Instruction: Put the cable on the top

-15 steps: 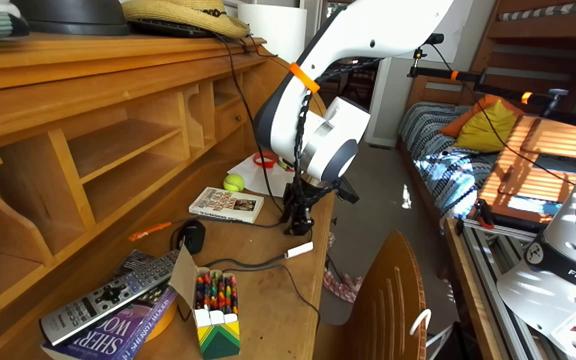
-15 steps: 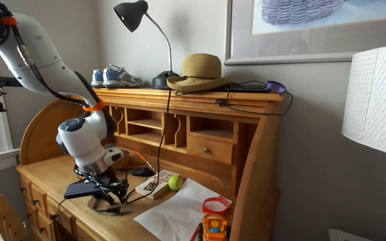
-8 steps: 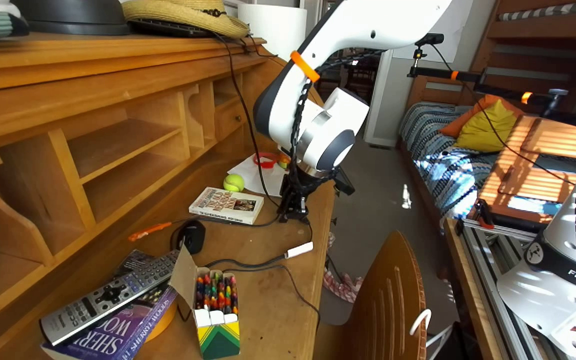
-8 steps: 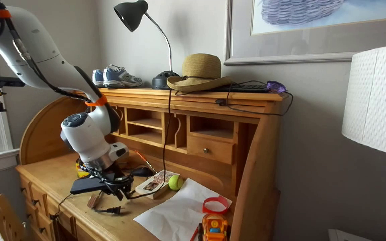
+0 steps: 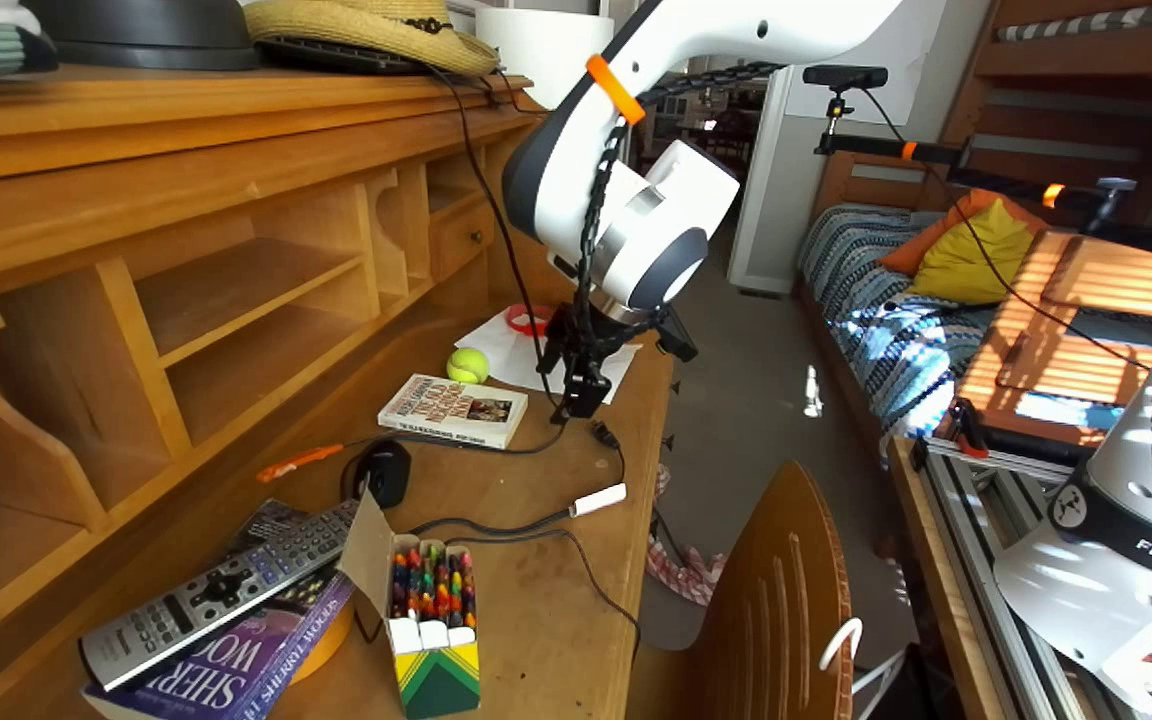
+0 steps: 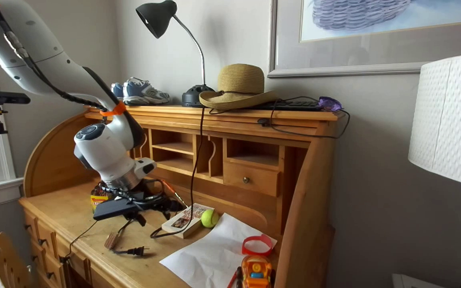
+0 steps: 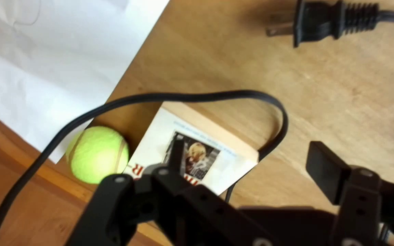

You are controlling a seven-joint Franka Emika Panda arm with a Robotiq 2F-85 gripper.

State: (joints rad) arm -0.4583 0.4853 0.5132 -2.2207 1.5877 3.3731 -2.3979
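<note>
The black cable (image 5: 482,190) hangs from the hutch's top (image 5: 156,82) near the straw hat, past the cubbyholes to the desk. In an exterior view the cable (image 6: 194,172) curves round on the desk beside the white book; the top (image 6: 190,111) shows there too. In the wrist view the cable (image 7: 197,97) makes a bend round the book's corner. My gripper (image 7: 251,160) is open, its fingers wide apart with nothing between them, above the desk beside the book. The gripper also shows in both exterior views (image 5: 571,388) (image 6: 154,218), above the cable's bend.
A white book (image 6: 186,222), tennis ball (image 6: 209,218), paper (image 6: 210,252) and black plug (image 6: 136,251) lie near the gripper. A mouse (image 5: 383,473) and crayon box (image 5: 436,640) are on the desk. The hat (image 6: 240,86), lamp (image 6: 193,96) and shoes (image 6: 144,92) stand on the top.
My gripper has risen from low over the desk, uncovering the plug and the cable's bend. The cable's hanging part has shifted slightly; its bend stays by the book.
</note>
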